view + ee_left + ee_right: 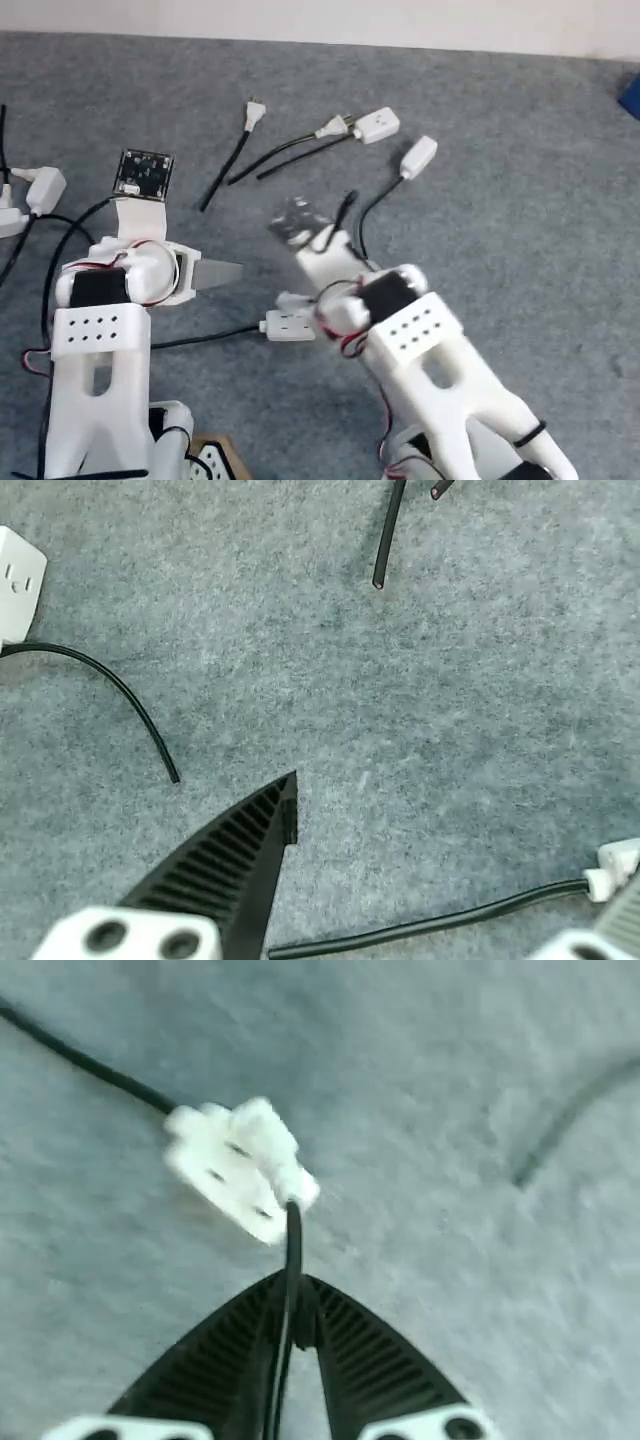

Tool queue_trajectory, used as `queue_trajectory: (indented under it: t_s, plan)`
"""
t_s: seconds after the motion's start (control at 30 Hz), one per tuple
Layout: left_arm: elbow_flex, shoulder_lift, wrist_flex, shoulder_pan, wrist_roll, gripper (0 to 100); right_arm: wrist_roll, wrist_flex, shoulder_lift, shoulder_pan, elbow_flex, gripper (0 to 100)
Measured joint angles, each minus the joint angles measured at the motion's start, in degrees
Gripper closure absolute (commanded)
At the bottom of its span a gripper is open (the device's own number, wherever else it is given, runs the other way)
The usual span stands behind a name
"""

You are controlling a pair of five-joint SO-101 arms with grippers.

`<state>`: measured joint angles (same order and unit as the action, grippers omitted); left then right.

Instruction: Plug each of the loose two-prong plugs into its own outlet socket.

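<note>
1. High view: no plug is seated in the far socket (378, 124). A loose plug (253, 112) lies apart on the bench (520, 200), so work remains.
2. Left wrist view: the left gripper (455, 845) hovers low, jaws spread wide and empty.
3. Right wrist view: the right gripper (295, 1300) has its jaws pinched on a black cord (293, 1250) beside the near socket (235, 1165). Seating is judged unfinished.

The left arm (98, 335) and right arm (425, 345) are white with black motors and thin red wires. The right arm's fingers (225, 1355) are black and ridged, with white holey blocks behind.
</note>
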<state>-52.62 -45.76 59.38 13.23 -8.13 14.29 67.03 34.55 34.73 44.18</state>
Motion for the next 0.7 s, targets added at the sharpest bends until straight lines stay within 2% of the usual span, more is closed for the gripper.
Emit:
queue_trajectory:
  t_s: [0.2, 0.3, 0.5, 0.7]
  plan:
    - [0.0, 0.0, 0.0, 0.0, 0.0, 51, 4.92, 0.0, 0.62, -14.33, 0.79, 99.2]
    - [0.0, 0.0, 0.0, 0.0, 0.0, 51, 6.68, 0.97, 0.7, -17.67, 1.67, 99.2]
    - [0.0, 0.0, 0.0, 0.0, 0.0, 51, 10.37, 5.1, 0.7, -17.93, 2.11, 96.1]
    - [0.0, 0.0, 0.0, 0.0, -0.09, 51, 27.52, 7.12, 0.7, -11.96, 3.16, 72.1]
